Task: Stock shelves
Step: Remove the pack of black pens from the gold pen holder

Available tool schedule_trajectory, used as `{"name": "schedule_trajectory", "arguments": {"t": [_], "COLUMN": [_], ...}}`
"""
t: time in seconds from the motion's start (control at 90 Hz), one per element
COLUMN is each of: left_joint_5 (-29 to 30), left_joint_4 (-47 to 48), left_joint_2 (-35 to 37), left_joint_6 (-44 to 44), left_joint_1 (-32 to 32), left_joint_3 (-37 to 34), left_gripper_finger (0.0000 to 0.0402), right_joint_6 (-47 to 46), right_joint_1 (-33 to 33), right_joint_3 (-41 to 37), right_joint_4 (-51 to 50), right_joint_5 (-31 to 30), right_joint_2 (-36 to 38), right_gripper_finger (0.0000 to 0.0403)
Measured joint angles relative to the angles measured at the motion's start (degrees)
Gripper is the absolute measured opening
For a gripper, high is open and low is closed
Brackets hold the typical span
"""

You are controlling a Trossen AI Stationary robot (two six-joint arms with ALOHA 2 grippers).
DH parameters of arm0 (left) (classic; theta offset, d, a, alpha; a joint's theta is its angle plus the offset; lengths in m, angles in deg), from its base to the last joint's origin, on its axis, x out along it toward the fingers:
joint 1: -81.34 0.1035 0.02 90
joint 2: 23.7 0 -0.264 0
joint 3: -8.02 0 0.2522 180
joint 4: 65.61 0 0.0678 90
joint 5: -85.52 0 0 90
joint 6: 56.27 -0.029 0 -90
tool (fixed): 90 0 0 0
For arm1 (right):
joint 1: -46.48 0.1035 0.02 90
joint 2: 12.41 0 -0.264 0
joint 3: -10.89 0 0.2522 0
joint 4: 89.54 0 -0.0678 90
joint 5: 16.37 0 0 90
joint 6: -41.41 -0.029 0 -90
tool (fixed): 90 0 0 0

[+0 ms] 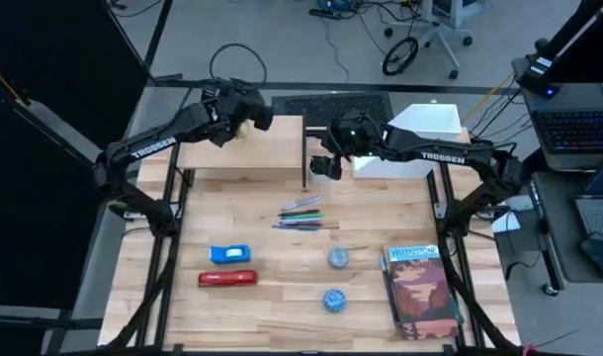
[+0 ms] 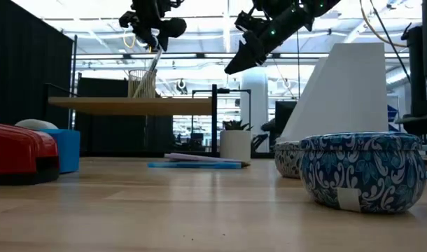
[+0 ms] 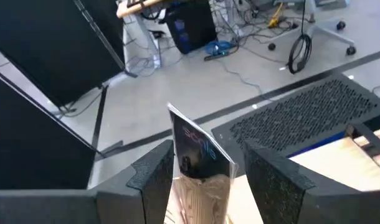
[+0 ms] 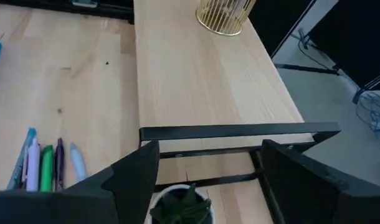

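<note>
A light-wood tabletop is filling the workspace, with a lab floor strewn with cables and chairs lying beyond it. Nearest the front edge are sitting two round blue-patterned tins, a book with a landscape cover, a red stapler and a blue tape dispenser. A loose bunch of coloured pens is lying mid-table.

Farther back, the right gripper is hanging with its fingers spread wide and empty, over a small white pot holding a green plant. The pot is standing on the table just beside the end of the low light-wood plank shelf on black metal legs. It is probably light, rigid and smooth, so gripping across its round wall below the leaves looks best.

The large white box-shaped file holder is standing at the back right. At the back left, the left gripper is clamping a thin flat item with a glossy bluish face.

The low and left wrist views are showing that item reaching down towards a gold wire cup on the shelf. The low and right wrist views are revealing the plant.
</note>
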Motion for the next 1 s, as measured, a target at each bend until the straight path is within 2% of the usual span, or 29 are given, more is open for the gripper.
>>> {"name": "schedule_trajectory", "arguments": {"t": [0.167,0.256,0.344,0.522,0.567,1.0], "left_joint_5": [1.4,1.5,1.7,1.7,1.7,1.7], "left_joint_4": [0.5,0.5,0.5,0.7,0.8,0.6], "left_joint_2": [-1.5,-1.5,-1.5,-1.5,-1.5,-0.5], "left_joint_6": [0.1,0.1,0.1,0.0,0.0,-0.3], "left_joint_1": [-0.2,-0.1,0.0,-0.1,0.0,-1.4], "left_joint_3": [0.0,0.0,0.0,0.0,0.0,0.0], "left_gripper_finger": [0.0176,0.016,0.0124,0.0023,0.001,0.0001], "right_joint_6": [0.2,0.2,0.2,0.0,0.0,-0.2], "right_joint_1": [0.0,0.0,0.0,0.0,0.0,0.2], "right_joint_3": [0.0,0.0,0.0,0.0,0.0,0.0], "right_joint_4": [0.0,-0.1,-0.3,-0.9,-0.9,-1.0], "right_joint_5": [0.0,0.0,0.0,0.0,0.0,0.0], "right_joint_2": [0.0,0.0,0.0,0.0,0.0,0.0], "right_gripper_finger": [0.0263,0.0263,0.0263,0.0263,0.0263,0.0263]}}
